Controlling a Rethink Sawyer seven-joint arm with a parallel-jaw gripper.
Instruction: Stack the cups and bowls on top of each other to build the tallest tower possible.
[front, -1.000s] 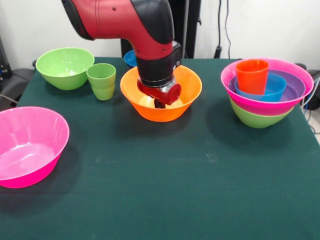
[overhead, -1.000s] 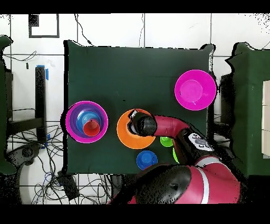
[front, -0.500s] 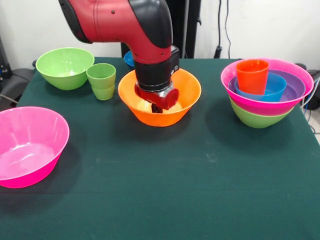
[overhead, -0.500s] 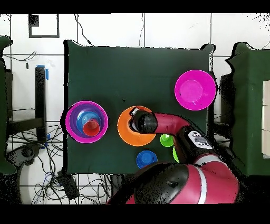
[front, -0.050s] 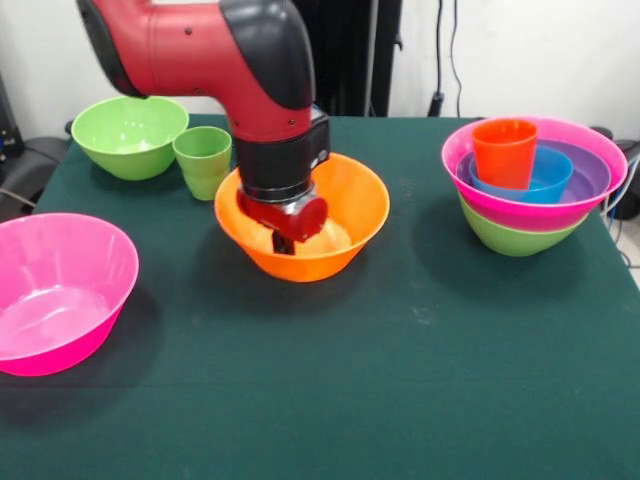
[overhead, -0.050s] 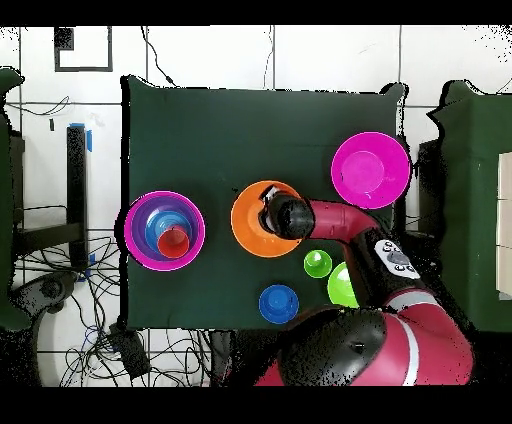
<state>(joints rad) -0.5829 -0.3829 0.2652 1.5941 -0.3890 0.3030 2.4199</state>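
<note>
End effector (front, -0.050s: 285, 238) fingers inside orange bowl (front, -0.050s: 345, 215); grip state unreadable. Left pink bowl (front, -0.050s: 55, 290) cut by front view's left edge. Arm covers part of green bowl (overhead, -0.050s: 342, 287) overhead.

orange bowl (front, -0.050s: 345, 225) mid-table, upright | tower (front, -0.050s: 535, 195) right, orange cup (front, -0.050s: 504, 152) topmost | green cup (front, -0.050s: 203, 160) beside green bowl (front, -0.050s: 128, 135)

Arm (front, -0.050s: 200, 50) bent down, pincer (front, -0.050s: 284, 240) low
</note>
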